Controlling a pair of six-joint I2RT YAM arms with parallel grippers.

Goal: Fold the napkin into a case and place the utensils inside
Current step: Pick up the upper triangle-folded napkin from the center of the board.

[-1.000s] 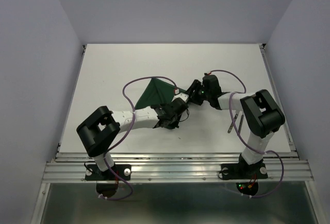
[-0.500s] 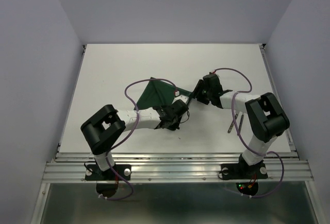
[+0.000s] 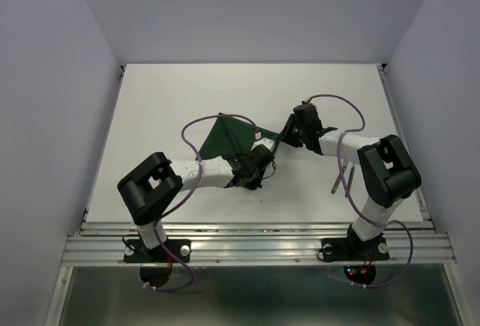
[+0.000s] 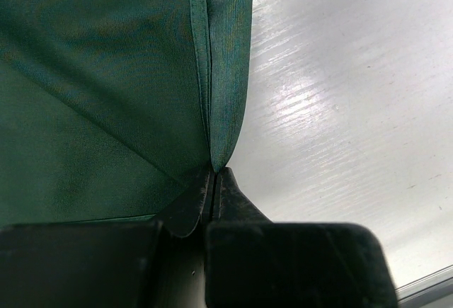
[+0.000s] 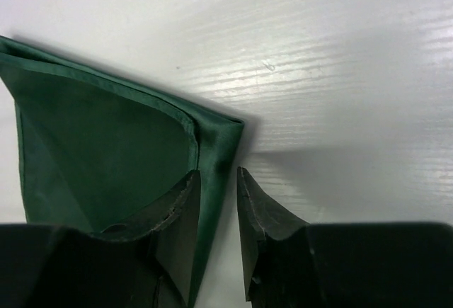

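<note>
Top and wrist views. You see the napkin (image 3: 227,136), folded to a rough rectangle, lying near the middle of the table (image 3: 165,94). Your left gripper (image 4: 214,173) pinches a folded edge, its jaws pressed together on the cloth. Your right gripper (image 5: 216,175) straddles another folded corner with its jaws narrowly apart. The utensils (image 3: 337,178) lie well apart from the napkin, beside your right arm and partly hidden.

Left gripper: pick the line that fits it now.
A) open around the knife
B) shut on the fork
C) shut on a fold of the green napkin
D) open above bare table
C: in the left wrist view the left gripper has its fingers pressed together on a pinched fold of the napkin.
</note>
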